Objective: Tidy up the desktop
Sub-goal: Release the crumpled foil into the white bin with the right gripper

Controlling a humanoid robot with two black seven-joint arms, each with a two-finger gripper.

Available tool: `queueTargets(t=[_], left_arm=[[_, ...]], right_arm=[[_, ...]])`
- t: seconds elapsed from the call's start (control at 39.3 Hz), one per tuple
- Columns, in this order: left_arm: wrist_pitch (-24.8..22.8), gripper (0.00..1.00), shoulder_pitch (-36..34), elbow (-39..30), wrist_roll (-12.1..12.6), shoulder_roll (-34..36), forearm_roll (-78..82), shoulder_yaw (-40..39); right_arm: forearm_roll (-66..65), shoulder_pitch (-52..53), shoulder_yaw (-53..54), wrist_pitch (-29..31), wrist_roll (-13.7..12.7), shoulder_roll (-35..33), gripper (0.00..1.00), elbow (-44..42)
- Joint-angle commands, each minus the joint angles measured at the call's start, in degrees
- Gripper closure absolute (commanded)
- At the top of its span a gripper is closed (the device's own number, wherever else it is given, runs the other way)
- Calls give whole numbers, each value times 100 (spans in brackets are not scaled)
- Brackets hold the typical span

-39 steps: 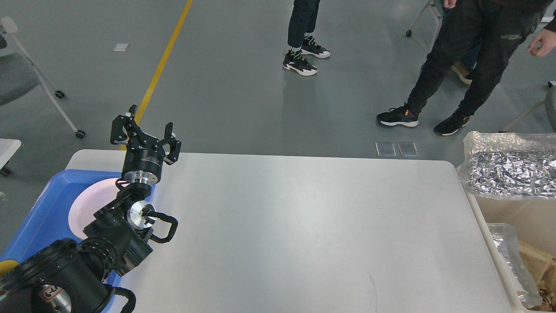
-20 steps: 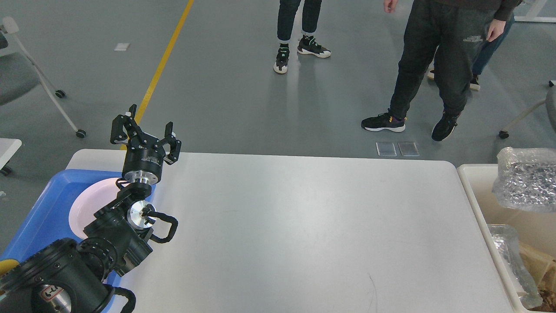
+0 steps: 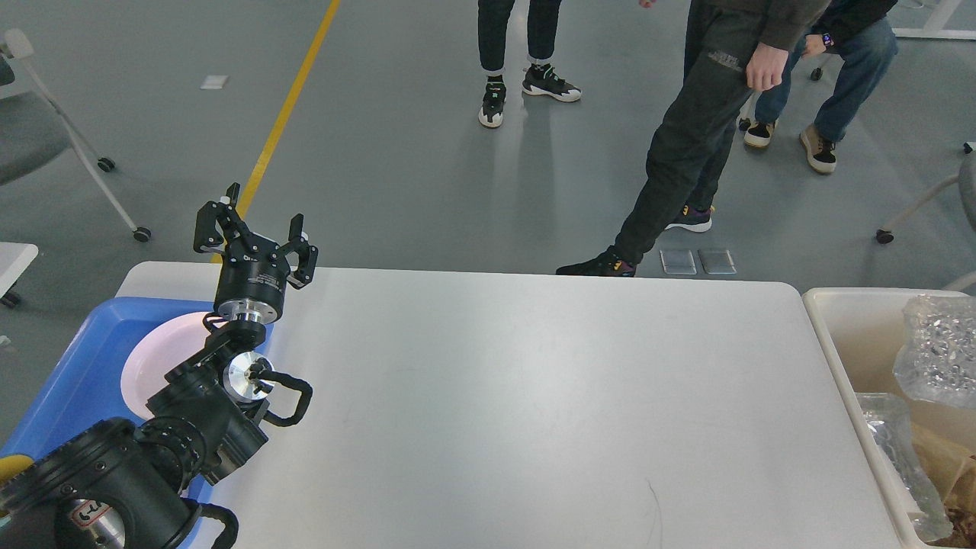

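Observation:
The desktop (image 3: 534,396) is a wide white tabletop with rounded corners, with nothing lying on its bare surface. My left gripper (image 3: 255,226) is raised over the table's far left corner, fingers spread open and empty, pointing away from me. My left arm comes in from the lower left. My right gripper is not in view.
A blue tray (image 3: 69,381) holding a pale pink plate (image 3: 156,358) sits at the left edge under my arm. A cream-white bin (image 3: 842,320) with crumpled plastic wrap (image 3: 938,351) stands at the right. People stand beyond the far edge; one person's foot (image 3: 591,267) is close to it.
My left arm has not moved. The bundle of plastic wrap at the right dropped lower into the bin. The people beyond the table shifted, one stepping closer to the far edge.

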Motion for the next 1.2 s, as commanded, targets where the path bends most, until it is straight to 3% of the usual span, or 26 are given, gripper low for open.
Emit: queueTargets(t=[0.0, 0.08, 0.23, 0.33, 0.38, 0.41, 0.53, 0.64, 0.66, 0.99, 1.12, 1.17], left_arm=[[0, 3, 0, 0, -1, 8, 4, 0], [0, 3, 0, 0, -10, -1, 4, 0], [0, 3, 0, 0, -1, -1, -5, 0], [0, 3, 0, 0, -1, 8, 4, 0], [0, 3, 0, 0, -1, -1, 4, 0], [0, 3, 0, 0, -1, -1, 4, 0], [0, 3, 0, 0, -1, -1, -5, 0], [0, 3, 0, 0, -1, 8, -5, 0], [0, 3, 0, 0, -1, -1, -5, 0], [0, 3, 0, 0, -1, -1, 4, 0], [0, 3, 0, 0, -1, -1, 4, 0], [0, 3, 0, 0, -1, -1, -5, 0]], right_arm=[[1, -263, 179, -167, 3, 61, 100, -19], [27, -263, 310, -334, 3, 61, 100, -19], [263, -403, 591, -799, 3, 61, 66, -19], [299, -483, 688, -888, 3, 26, 60, -19], [299, -483, 741, -888, 12, 17, 53, -19], [299, -483, 785, -897, 3, 8, 44, -19], [299, -491, 829, -888, 3, 0, 32, -10], [352, -404, 847, -897, 12, -18, 3, -10], [387, -377, 881, -897, 12, -18, 0, -10], [800, 930, 1558, -669, 30, -342, 0, 419], [1151, 1897, 1646, 76, 12, -931, 0, 1262], [1450, 2600, 1567, 753, 12, -1204, 0, 1658]])
